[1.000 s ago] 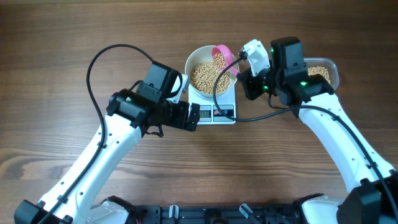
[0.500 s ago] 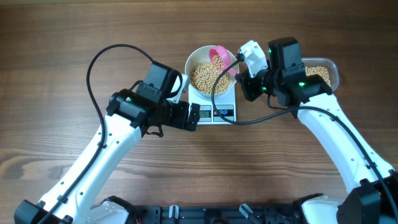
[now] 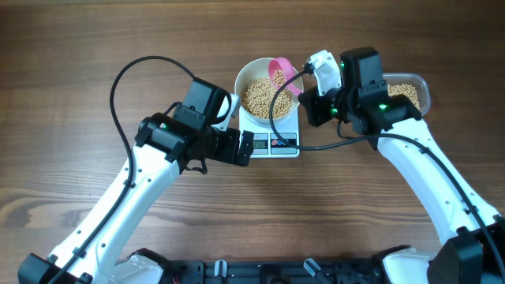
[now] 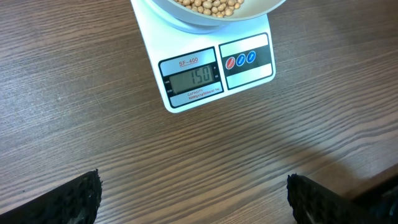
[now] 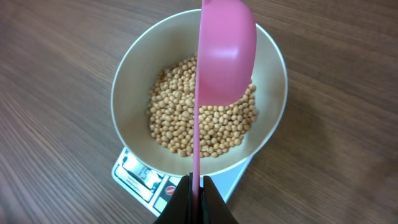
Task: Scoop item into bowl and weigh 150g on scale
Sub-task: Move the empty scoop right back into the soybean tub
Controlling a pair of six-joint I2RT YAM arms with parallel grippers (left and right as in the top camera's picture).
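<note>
The white bowl (image 3: pixel 246 79) sits on the scale (image 3: pixel 290 126) and holds a heap of tan beans (image 3: pixel 262 96). My right gripper (image 3: pixel 304 96) is shut on the thin handle of a pink scoop (image 3: pixel 282 72). In the right wrist view the scoop (image 5: pixel 227 50) hangs turned on its side over the beans (image 5: pixel 180 118) in the bowl (image 5: pixel 127 74). My left gripper (image 3: pixel 246 147) stands open just in front of the scale, with nothing in it. In the left wrist view the scale's display (image 4: pixel 191 78) reads 150, and my left gripper (image 4: pixel 194 190) is over bare wood.
A clear plastic tub (image 3: pixel 413 92) with more beans stands at the back right, partly hidden behind my right arm. Black cables loop over the table by both arms. The tabletop is dark wood.
The right wrist and the pink scoop have wobbled slightly over the bowl. The left arm has not moved.
</note>
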